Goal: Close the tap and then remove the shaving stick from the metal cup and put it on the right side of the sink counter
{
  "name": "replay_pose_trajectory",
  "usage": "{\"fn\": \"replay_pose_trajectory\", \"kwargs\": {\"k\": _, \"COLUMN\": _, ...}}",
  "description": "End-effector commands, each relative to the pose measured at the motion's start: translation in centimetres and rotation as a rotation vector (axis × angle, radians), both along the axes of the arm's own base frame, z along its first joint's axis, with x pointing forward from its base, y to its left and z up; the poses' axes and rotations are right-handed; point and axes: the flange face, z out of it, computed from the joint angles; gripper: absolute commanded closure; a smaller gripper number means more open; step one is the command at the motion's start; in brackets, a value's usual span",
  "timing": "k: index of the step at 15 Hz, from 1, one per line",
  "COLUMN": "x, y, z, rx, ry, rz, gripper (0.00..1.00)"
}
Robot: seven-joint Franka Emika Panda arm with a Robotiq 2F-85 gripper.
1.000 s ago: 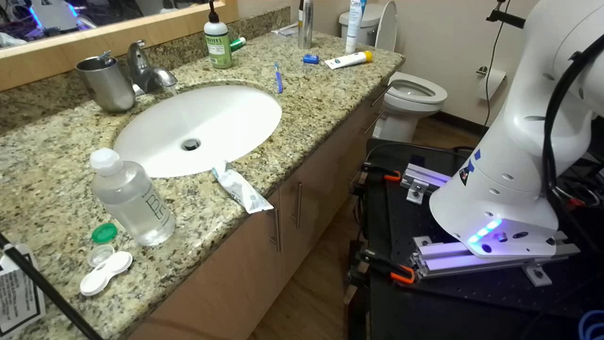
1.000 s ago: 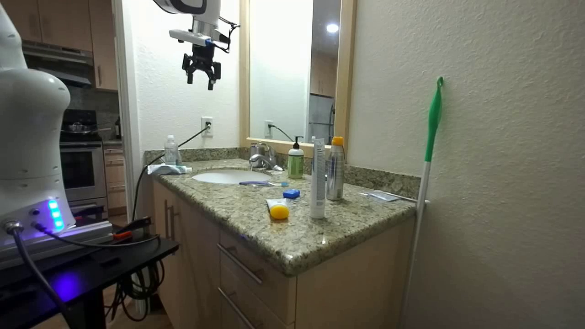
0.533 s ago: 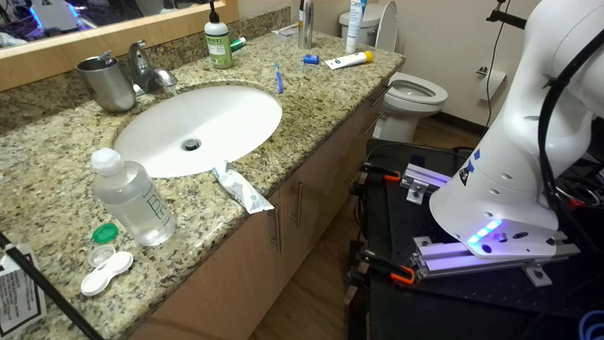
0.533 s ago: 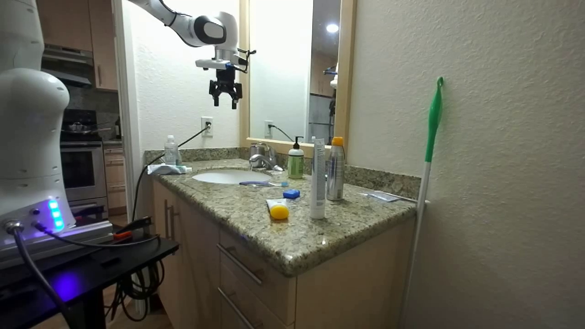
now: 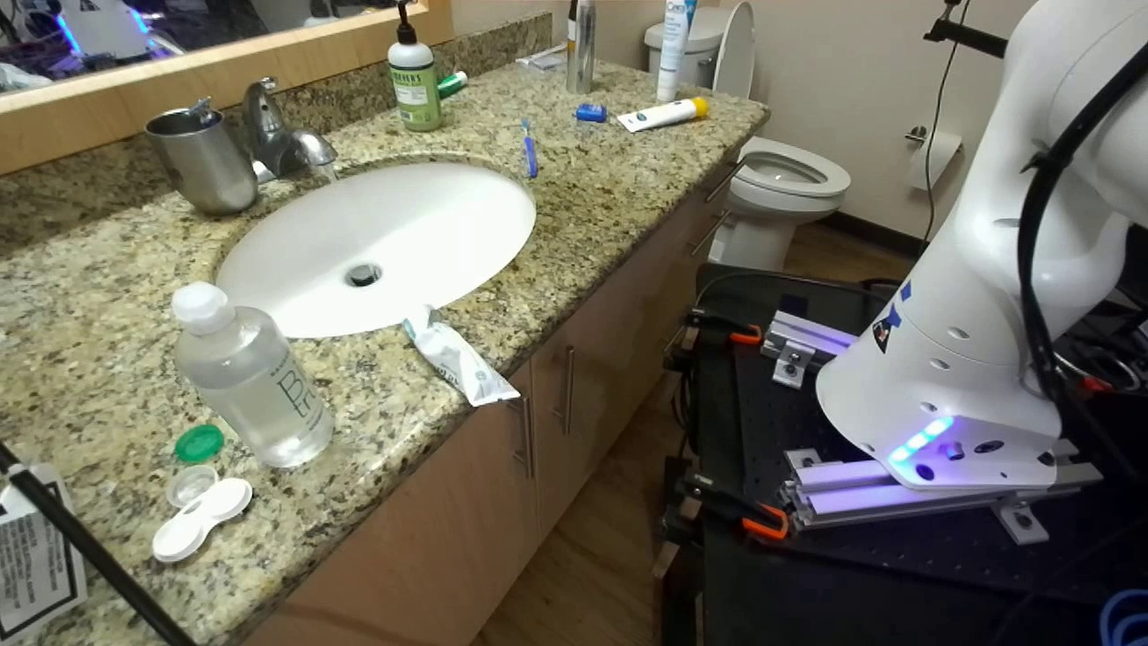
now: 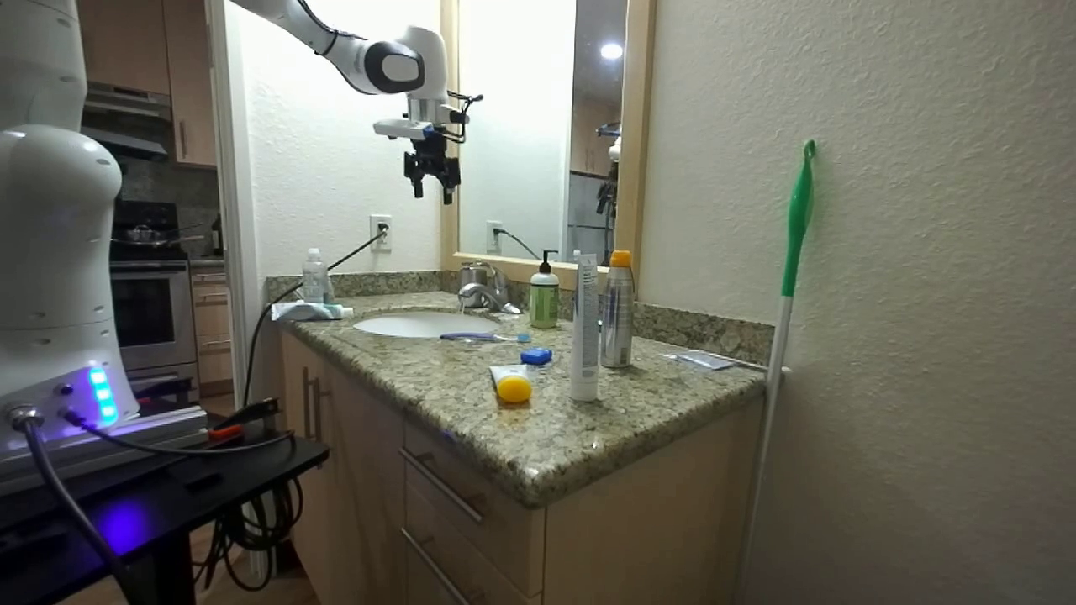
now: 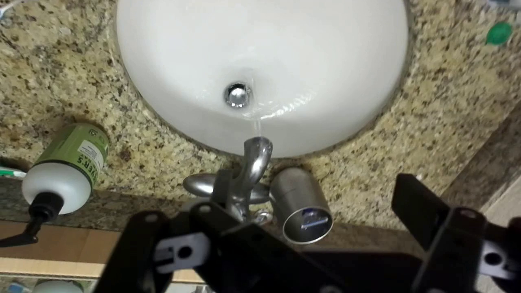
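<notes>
Bathroom scene in an exterior view: speckled granite sink counter [image 5: 592, 202] over wooden cabinets [image 5: 421, 511], with white oval basin [image 5: 448, 242] set in and toilet [image 5: 780, 205] past the far end. Behind the basin, chrome tap [image 5: 282, 148] with water [image 5: 329, 170] running from the spout; just beside it, metal cup [image 5: 202, 166] with the shaving stick [image 5: 201, 109] inside, visible above the rim. Nearer the camera, clear bottle [image 5: 256, 386], green cap [image 5: 199, 442] and white lens case [image 5: 202, 520]; at the counter's front edge, crumpled tube [image 5: 457, 363]. To the right, base of the robot arm [image 5: 897, 386], marked by a blue light strip [image 5: 922, 439]. Again in an exterior view, looking along the counter: black gripper [image 6: 433, 197], pointed down. Hangs in mid-air, well above the sink counter, with fingers [image 6: 452, 175] parted and clasping only air. Below, soap dispenser [image 6: 544, 304] near the mirror [image 6: 517, 126]; closer, tall white tube [image 6: 586, 336] and orange-capped spray can [image 6: 618, 323], both upright, plus yellow-capped tube [image 6: 513, 388] lying flat. Beside the counter's corner, green-handled pole [image 6: 799, 227]. In the wrist view, parted fingers along the bottom, partly covering the tap, with the mouth of the metal cup framed between them around the bluish shaving stick. Soap dispenser off to the left; running water in the basin, near the drain [image 7: 237, 96]; green cap at the upper right.
</notes>
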Motion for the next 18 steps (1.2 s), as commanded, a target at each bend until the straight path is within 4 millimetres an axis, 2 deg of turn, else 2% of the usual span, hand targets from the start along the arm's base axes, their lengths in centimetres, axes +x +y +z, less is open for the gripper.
{"fn": "replay_pose_trajectory", "kwargs": {"k": 1, "x": 2.9, "y": -2.1, "z": -3.4, "rx": 0.043, "ry": -0.142, "rz": -0.141, "gripper": 0.0}}
{"fn": "replay_pose_trajectory", "kwargs": {"k": 5, "x": 6.1, "y": -1.4, "z": -6.9, "rx": -0.002, "ry": -0.192, "rz": -0.201, "gripper": 0.0}}
{"fn": "replay_pose_trajectory", "kwargs": {"k": 6, "x": 6.3, "y": -0.6, "z": -7.7, "rx": -0.004, "ry": -0.17, "rz": -0.198, "gripper": 0.0}}
{"fn": "replay_pose_trajectory", "kwargs": {"k": 7, "x": 5.4, "y": -0.9, "z": -6.9, "rx": 0.003, "ry": -0.176, "rz": -0.184, "gripper": 0.0}}
{"fn": "replay_pose_trajectory", "kwargs": {"k": 9, "x": 6.1, "y": -0.1, "z": -8.1, "rx": 0.005, "ry": -0.161, "rz": -0.188, "gripper": 0.0}}
{"fn": "replay_pose_trajectory", "kwargs": {"k": 12, "x": 7.2, "y": -2.9, "z": -9.5, "rx": -0.043, "ry": -0.17, "rz": -0.268, "gripper": 0.0}}
{"fn": "replay_pose_trajectory", "kwargs": {"k": 14, "x": 7.8, "y": -4.1, "z": -10.3, "rx": -0.042, "ry": -0.188, "rz": -0.309, "gripper": 0.0}}
{"fn": "replay_pose_trajectory", "kwargs": {"k": 16, "x": 8.6, "y": -4.4, "z": -11.2, "rx": -0.051, "ry": -0.224, "rz": -0.308, "gripper": 0.0}}
{"fn": "replay_pose_trajectory", "kwargs": {"k": 18, "x": 9.5, "y": -3.7, "z": -11.9, "rx": -0.044, "ry": -0.243, "rz": -0.289, "gripper": 0.0}}
